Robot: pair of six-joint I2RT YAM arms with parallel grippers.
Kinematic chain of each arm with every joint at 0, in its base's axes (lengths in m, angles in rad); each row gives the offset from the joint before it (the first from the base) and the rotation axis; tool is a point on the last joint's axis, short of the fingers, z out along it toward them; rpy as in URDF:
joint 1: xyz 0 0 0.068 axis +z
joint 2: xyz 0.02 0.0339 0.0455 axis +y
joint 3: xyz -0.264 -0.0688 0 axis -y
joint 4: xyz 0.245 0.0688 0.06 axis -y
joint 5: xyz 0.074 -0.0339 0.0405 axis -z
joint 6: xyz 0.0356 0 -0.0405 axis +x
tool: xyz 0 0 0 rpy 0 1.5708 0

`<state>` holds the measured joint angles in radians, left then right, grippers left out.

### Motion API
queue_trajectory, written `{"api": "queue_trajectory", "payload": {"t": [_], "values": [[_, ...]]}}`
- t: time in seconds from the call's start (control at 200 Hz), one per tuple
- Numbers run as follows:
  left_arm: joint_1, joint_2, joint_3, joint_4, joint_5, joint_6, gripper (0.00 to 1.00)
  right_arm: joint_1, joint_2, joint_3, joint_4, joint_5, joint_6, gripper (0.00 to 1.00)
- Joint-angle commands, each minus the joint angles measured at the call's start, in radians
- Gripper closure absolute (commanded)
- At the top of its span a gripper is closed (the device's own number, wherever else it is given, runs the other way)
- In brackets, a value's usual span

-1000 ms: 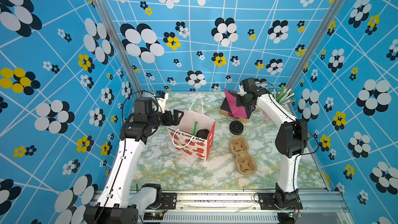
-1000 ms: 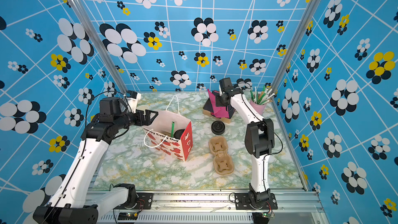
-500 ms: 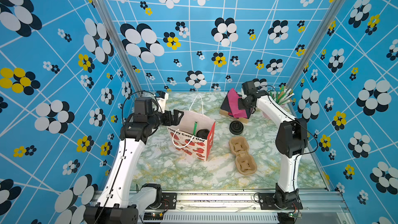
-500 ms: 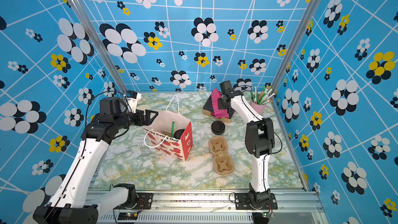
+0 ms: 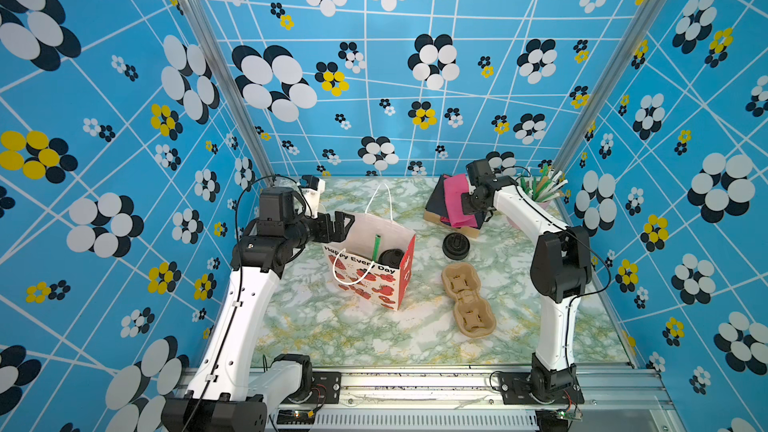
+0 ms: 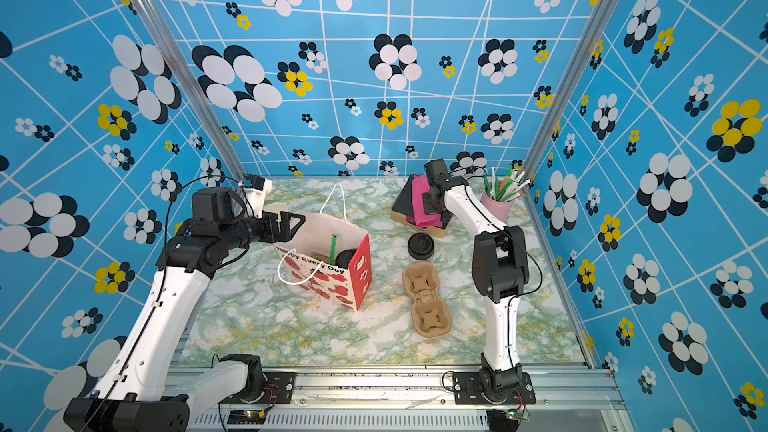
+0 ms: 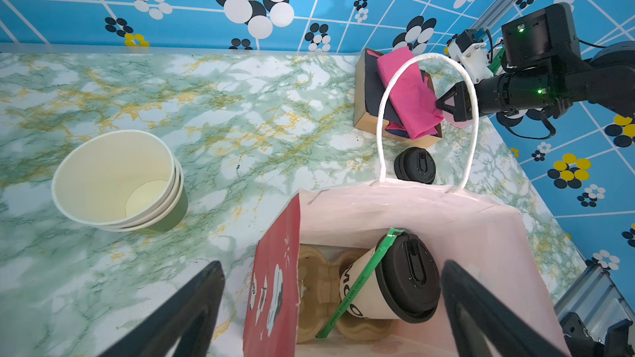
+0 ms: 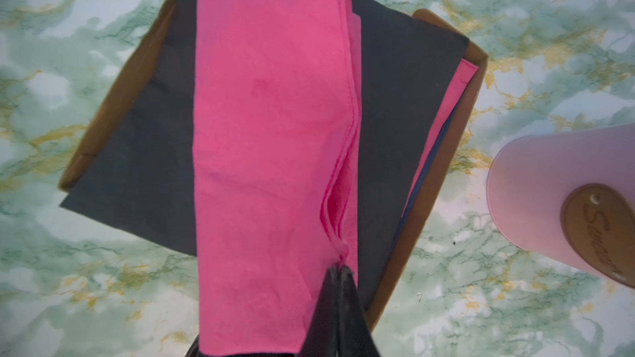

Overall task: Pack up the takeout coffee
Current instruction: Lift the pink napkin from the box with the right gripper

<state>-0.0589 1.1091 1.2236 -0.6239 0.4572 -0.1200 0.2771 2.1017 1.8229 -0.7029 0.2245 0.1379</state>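
The takeout coffee (image 7: 395,279), a white cup with a black lid, leans inside the gift bag (image 7: 395,207) on a cardboard carrier, with a green straw (image 7: 357,283) across it. Only its lid shows in both top views (image 5: 390,257) (image 6: 347,258). My left gripper (image 7: 330,266) is open at the bag's mouth (image 5: 338,224), with the red side wall between its fingers and no grip on it. My right gripper (image 8: 340,269) is shut on a pink napkin (image 8: 275,132), held over the brown napkin box (image 8: 477,63) at the back right (image 5: 432,218).
A stack of loose black lids (image 5: 456,246) sits right of the bag, and an empty cardboard cup carrier (image 5: 467,299) lies in front of it. Lidless cream-and-green cups (image 7: 117,180) stand behind my left arm. A pink holder with straws (image 5: 540,191) stands in the back right corner.
The pink napkin in my right gripper has shifted a little over its box and hangs flatter. My left arm and the bag have not moved.
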Motion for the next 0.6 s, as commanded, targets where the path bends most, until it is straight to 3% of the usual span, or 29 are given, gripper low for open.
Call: {"api": "queue_trajectory", "payload": {"t": [0.0,0.595], "values": [[0.009,-0.018,-0.010,0.001,0.017,0.003,0.01,-0.009,0.057,0.037,-0.060,0.029,-0.027,0.93],[0.010,-0.011,0.009,-0.003,0.015,0.005,0.01,-0.009,-0.009,0.105,-0.113,0.084,-0.068,0.44]]}}
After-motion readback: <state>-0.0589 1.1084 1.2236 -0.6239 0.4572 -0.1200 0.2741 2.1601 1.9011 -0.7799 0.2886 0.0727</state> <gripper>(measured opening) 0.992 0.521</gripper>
